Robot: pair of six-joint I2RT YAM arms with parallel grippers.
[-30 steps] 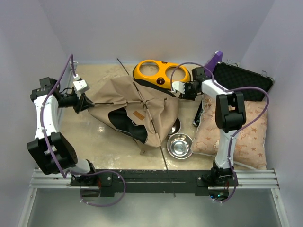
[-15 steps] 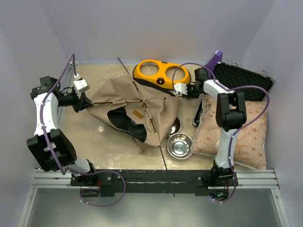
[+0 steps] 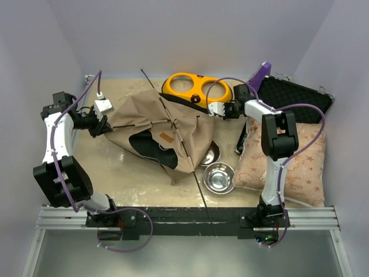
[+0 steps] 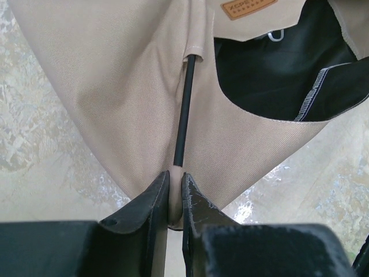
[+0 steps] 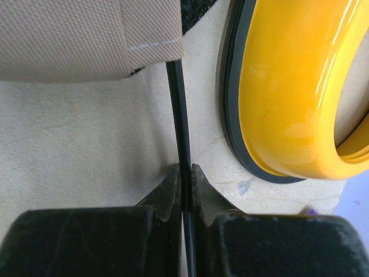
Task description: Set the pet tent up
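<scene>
Smack in the middle of the counter (image 3: 118, 170), a touch left of centre, the pet tent (image 3: 187, 124) sits as a slumped, half-raised heap of tan fabric. Its dark arched door (image 3: 151, 147) faces the near edge, and the little brown label patch (image 3: 168, 137) is just above that opening. Thin poles cross over the top, and one long one pokes out past the near hem toward the arm bases.

The left fingers (image 4: 151, 199) are squeezed nearly all the way together on the tent's left corner. A bit of tan fabric is pinched between them, right where a second pole (image 4: 183, 109) leaves its sleeve and ends at the tips.

Over on the far right corner, the right fingers (image 5: 168, 190) are clamped on a black pole (image 5: 177, 109) with only a sliver of space between them. That pole runs straight from the fingers up under the tent's stitched hem.

A yellow double-bowl feeder (image 3: 187, 88) sits just behind the tent, and in the right wrist view its rim is just beside the gripped pole. One steel bowl (image 3: 219, 177) rests near the tent's right side. Another bowl (image 3: 212, 154) looks partly tucked under the fabric edge.

Further right lies a star-patterned cushion (image 3: 302, 164), with a black case (image 3: 294, 98) behind it.
</scene>
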